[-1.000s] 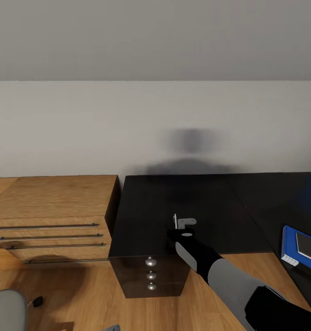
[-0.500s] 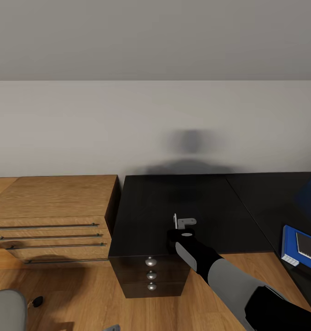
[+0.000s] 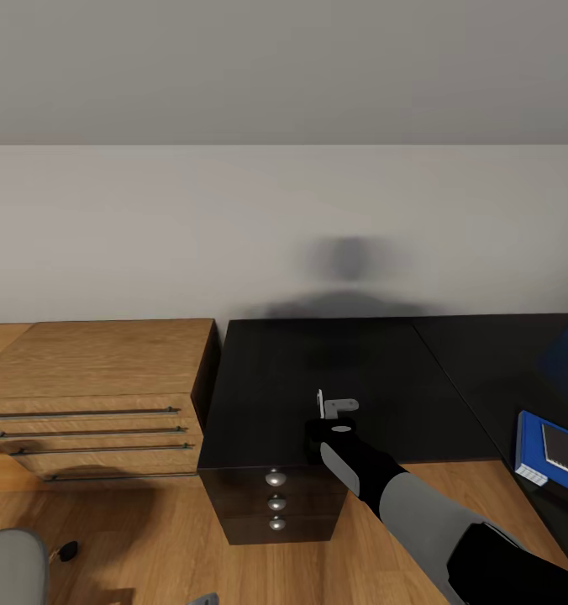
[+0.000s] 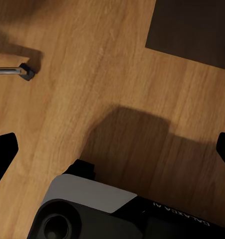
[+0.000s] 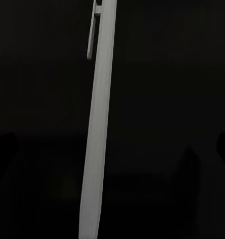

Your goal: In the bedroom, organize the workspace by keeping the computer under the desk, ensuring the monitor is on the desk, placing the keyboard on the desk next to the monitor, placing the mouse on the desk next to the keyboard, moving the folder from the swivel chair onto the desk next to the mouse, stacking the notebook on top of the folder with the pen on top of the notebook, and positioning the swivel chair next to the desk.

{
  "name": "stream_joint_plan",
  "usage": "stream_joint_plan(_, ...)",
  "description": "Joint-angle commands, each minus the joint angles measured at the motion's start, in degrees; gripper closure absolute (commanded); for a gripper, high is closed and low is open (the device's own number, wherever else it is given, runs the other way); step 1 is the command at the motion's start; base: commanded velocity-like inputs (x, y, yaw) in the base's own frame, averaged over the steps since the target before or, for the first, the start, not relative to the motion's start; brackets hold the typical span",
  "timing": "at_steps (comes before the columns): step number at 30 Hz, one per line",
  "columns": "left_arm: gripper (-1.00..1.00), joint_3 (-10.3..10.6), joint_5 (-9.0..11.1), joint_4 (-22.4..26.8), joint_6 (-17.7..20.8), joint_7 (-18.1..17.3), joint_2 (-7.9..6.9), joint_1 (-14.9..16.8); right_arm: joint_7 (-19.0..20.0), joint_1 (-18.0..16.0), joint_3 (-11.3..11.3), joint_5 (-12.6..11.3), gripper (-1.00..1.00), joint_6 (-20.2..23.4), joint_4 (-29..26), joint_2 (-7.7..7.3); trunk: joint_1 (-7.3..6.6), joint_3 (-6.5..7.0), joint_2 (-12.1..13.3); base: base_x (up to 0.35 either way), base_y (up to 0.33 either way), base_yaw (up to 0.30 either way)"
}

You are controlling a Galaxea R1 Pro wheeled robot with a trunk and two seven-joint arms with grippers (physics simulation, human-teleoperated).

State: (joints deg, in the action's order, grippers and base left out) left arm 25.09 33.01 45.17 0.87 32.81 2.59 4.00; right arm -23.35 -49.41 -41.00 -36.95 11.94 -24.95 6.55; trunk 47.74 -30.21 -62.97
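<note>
One pen (image 5: 98, 124) — tip cut off — above black desk (image 3: 267, 378)

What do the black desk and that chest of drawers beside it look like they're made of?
The desk looks like dark, smooth laminate or painted board: an even black with a faint sheen and three round silvery, metal-looking knobs. The chest looks like light wood or veneer, with visible grain and thin dark bar handles. Being rendered, both are guesses.

Right arm (image 3: 418, 512): grey forearm, black elbow and wrist, light grey end effector (image 3: 334, 409) fingers
</note>
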Motion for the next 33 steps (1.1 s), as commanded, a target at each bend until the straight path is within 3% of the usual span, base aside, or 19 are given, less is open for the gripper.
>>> stream_joint_plan(1, -1.00, 0.3, 0.3, 0.1, 0.1, 0.4, -0.04, 0.0, -0.5, -0.1, -0.5, -0.3, -1.00, 0.3, -0.1, -0.05, 0.23, -0.24, -0.5, 0.000, 0.000, 0.000)
stream_joint_plan(12, -1.00, 0.2, 0.3, 0.0, 0.1, 0.4, -0.04, 0.0, -0.5, -0.1, -0.5, -0.3, -1.00, 0.5, -0.1, -0.05, 0.45, -0.42, -0.9, 0.000, 0.000, 0.000)
stream_joint_plan(17, -1.00, 0.4, 0.3, 0.1, 0.1, 0.4, -0.04, 0.0, -0.6, -0.1, -0.5, -0.3, -1.00, 0.7, -0.1, -0.09, 1.55, -1.32, -2.9, 0.000, 0.000, 0.000)
stream_joint_plan(31, -1.00, 0.3, 0.3, 0.0, 0.1, 0.3, -0.04, 0.0, -0.6, -0.2, -0.5, -0.3, -1.00, 0.7, -0.1, -0.13, 1.55, -1.32, -2.9, 0.000, 0.000, 0.000)
stream_joint_plan(32, -1.00, 0.3, 0.3, 0.0, 0.1, 0.3, -0.04, 0.0, -0.6, -0.2, -0.5, -0.3, 1.00, 0.7, -0.2, -0.13, 1.55, -1.32, -2.9, 0.000, 0.000, 0.000)
stream_joint_plan(33, -1.00, 0.3, 0.3, 0.0, 0.1, 0.4, -0.04, 0.0, -0.6, -0.2, -0.5, -0.3, 1.00, 0.7, -0.2, -0.13, 1.55, -1.32, -2.9, 0.000, 0.000, 0.000)
